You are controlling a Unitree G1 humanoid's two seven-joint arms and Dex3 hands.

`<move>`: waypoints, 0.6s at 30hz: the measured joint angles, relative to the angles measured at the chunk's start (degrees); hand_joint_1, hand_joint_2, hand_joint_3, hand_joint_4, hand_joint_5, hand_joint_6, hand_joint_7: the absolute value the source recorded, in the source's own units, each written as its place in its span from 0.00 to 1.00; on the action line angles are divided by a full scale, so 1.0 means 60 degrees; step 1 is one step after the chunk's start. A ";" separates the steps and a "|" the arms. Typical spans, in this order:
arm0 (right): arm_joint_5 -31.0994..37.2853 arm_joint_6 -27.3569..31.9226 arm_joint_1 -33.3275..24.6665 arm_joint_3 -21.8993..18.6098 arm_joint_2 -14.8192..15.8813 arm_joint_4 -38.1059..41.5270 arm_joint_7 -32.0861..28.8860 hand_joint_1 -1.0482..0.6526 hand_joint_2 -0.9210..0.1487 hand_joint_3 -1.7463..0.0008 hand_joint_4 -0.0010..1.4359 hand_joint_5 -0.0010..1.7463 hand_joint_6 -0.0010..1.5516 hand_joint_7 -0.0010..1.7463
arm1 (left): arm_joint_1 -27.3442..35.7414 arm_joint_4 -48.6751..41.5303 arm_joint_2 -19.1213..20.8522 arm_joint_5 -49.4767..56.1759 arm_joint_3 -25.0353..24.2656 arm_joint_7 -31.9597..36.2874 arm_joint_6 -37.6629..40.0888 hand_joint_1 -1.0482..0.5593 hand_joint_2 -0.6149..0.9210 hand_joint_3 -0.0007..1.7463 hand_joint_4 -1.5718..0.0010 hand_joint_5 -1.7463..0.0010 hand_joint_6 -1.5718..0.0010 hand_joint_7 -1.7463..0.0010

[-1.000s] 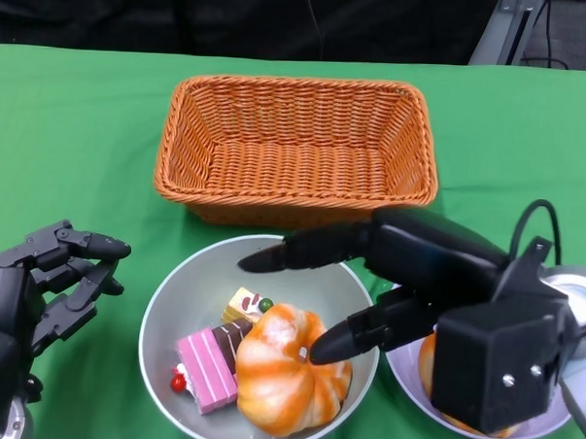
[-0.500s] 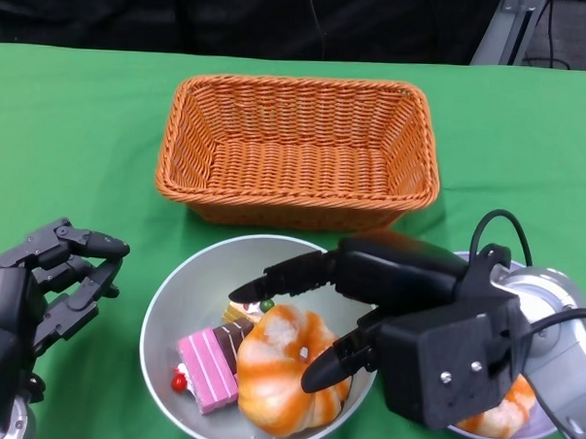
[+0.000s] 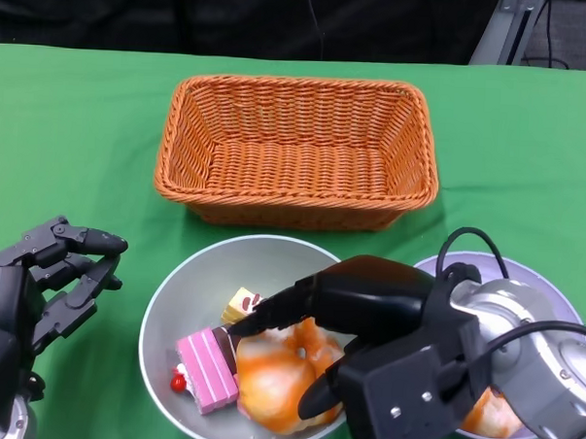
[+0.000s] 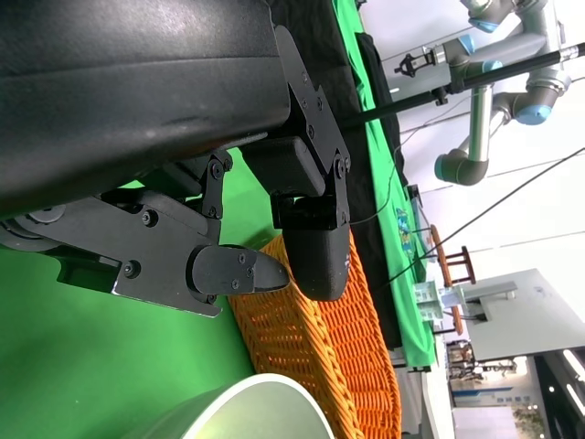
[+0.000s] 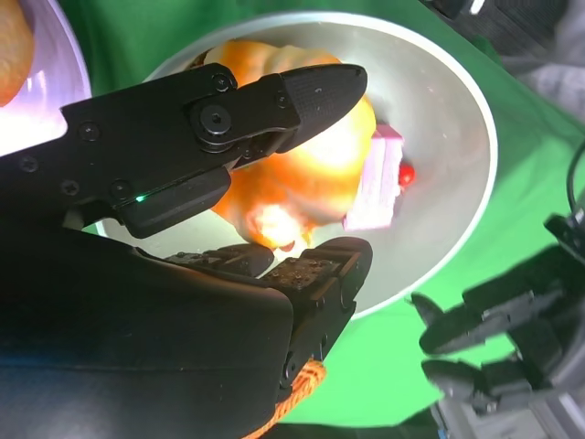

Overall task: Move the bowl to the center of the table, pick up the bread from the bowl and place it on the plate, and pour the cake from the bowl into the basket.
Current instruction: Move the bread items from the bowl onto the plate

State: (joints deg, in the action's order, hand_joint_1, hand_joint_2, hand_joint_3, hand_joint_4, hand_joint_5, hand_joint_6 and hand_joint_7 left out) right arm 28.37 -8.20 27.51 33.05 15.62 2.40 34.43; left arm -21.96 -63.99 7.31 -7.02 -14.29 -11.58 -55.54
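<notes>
We take the grey bowl [image 3: 168, 306] as our landmark, and it sits on the green table [image 3: 73, 132] just on the near side of the orange wicker basket [image 3: 298, 147], whose near wall almost meets the bowl's far rim. Inside the bowl we see the bread [image 3: 276, 374], a glossy orange-and-white swirl bun filling its right half, with the pink striped cake [image 3: 206, 369] lying against the bread's left side and a small yellow cake [image 3: 240, 303] tucked behind it. Our right hand [image 3: 312, 347] is down in the bowl over the bread, fingers [image 5: 283, 96] parted around it: one long finger lies across the bun's far side, another sits at its near side, and the right wrist view shows the bun lit up between them, so we call it a hand still open around the bread, though we cannot tell whether there is contact. To the right of the bowl sits the pale lilac plate [image 3: 543, 289], already carrying another bun [image 3: 484, 413] half hidden under our forearm. Left of the bowl, our left hand [image 3: 52, 282] hovers over the cloth, fingers loosely curled and apart, holding nothing.
</notes>
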 measured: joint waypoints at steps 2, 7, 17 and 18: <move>0.0213 0.0021 0.0059 0.0055 -0.0036 0.0025 0.0014 0.06 0.00 0.91 0.21 0.00 0.25 0.00 | 0.0000 0.0001 -0.0033 0.0001 0.0000 0.0000 -0.0004 0.57 1.00 0.21 0.52 0.22 0.41 0.54; 0.1059 -0.0341 0.0083 0.0380 -0.0076 0.0216 -0.0551 0.06 0.00 0.91 0.20 0.00 0.27 0.01 | 0.0003 0.0009 -0.0067 0.0106 0.0016 0.0138 -0.0018 0.56 1.00 0.20 0.54 0.19 0.41 0.53; 0.2590 -0.0877 0.0071 0.0943 -0.0070 0.0303 -0.1375 0.05 0.00 0.90 0.16 0.00 0.28 0.01 | 0.0067 0.0300 -0.0042 0.0631 0.0181 0.0740 -0.0021 0.59 1.00 0.21 0.54 0.20 0.42 0.51; 0.2695 -0.0878 0.0069 0.1012 -0.0072 0.0305 -0.1452 0.05 0.00 0.91 0.17 0.00 0.28 0.01 | 0.0077 0.0302 -0.0041 0.0645 0.0185 0.0760 -0.0022 0.59 1.00 0.21 0.54 0.20 0.42 0.51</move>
State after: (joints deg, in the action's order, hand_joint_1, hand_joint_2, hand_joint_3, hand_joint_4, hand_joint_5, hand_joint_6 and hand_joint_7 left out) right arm 44.54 -13.47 27.93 39.12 15.19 4.23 25.72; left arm -21.50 -62.18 7.07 -3.15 -13.18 -7.02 -55.67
